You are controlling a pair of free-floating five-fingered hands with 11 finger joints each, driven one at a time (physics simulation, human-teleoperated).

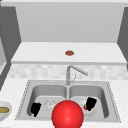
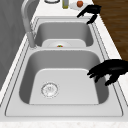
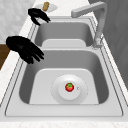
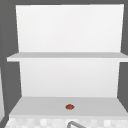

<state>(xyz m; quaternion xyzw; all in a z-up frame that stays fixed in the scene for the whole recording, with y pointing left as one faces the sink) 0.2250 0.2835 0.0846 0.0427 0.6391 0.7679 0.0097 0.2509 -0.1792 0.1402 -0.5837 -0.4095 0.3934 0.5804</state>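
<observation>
Strawberry point(image 3: 69, 87), or some small red fruit with a green cap, lies in the middle of a white plate point(image 3: 58, 79) on the floor of the right basin of the sink point(image 1: 23, 98). It is bare: nothing of mine touches it or the plate.

My right hand point(image 3: 24, 48) hangs over the front rim of that basin, above the plate's near edge, with its fingers apart and nearly straight, slanting down into the basin and holding nothing. Judging by this, the fruit has not been picked up and the reach toward it is only part made.

My left hand point(image 2: 110, 71) floats at the front rim of the left basin, fingers loosely bent and spread, thumb apart, also holding nothing. Below it the basin has just its drain point(image 2: 50, 89). The faucet point(image 1: 72, 71) rises behind the divider, its spout swung toward the right basin.

A large red ball point(image 1: 67, 114) sits in front of the sink in the front view, covering the divider and part of the plate, and I cannot tell what it rests on. A bowl point(image 1: 3, 110) with something brown in it stands on the counter to the left, cut by the picture's edge. On the shelf above lies a small brown round object point(image 4: 69, 106); I cannot make out what it is.
</observation>
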